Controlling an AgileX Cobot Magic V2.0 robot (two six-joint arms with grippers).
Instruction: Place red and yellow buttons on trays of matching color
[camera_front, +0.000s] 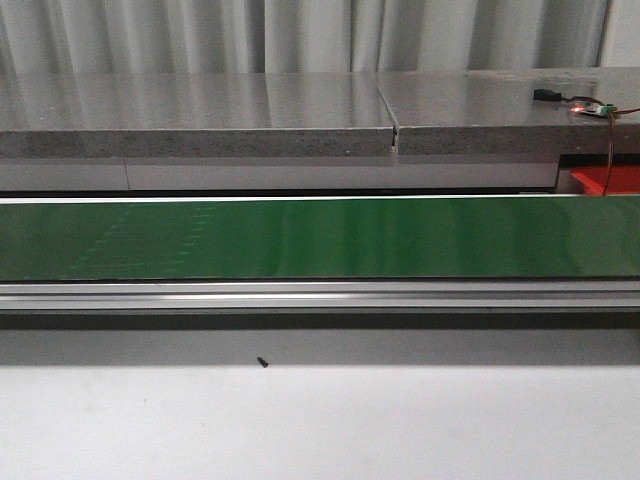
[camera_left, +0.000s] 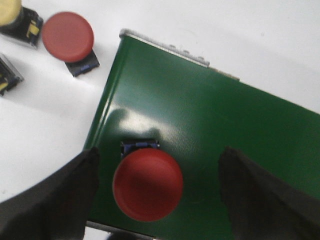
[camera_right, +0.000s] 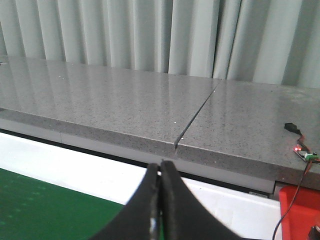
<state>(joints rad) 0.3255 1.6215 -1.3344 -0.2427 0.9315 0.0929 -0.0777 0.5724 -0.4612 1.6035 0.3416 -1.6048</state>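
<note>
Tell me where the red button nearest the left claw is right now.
In the left wrist view, that red button sits on the green conveyor belt near its end edge, between the open left claw's fingers, untouched.

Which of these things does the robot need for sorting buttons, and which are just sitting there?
For the job:
red button on the green belt
second red button
yellow button
red tray
left gripper

Just there:
small circuit board
grey counter
curtain

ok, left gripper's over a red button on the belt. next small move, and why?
Probably a grasp by the left gripper: its fingers stand wide, clear of the red button, which sits on the green belt. Likely close on it. The right gripper is shut and empty, near the red tray.
</note>
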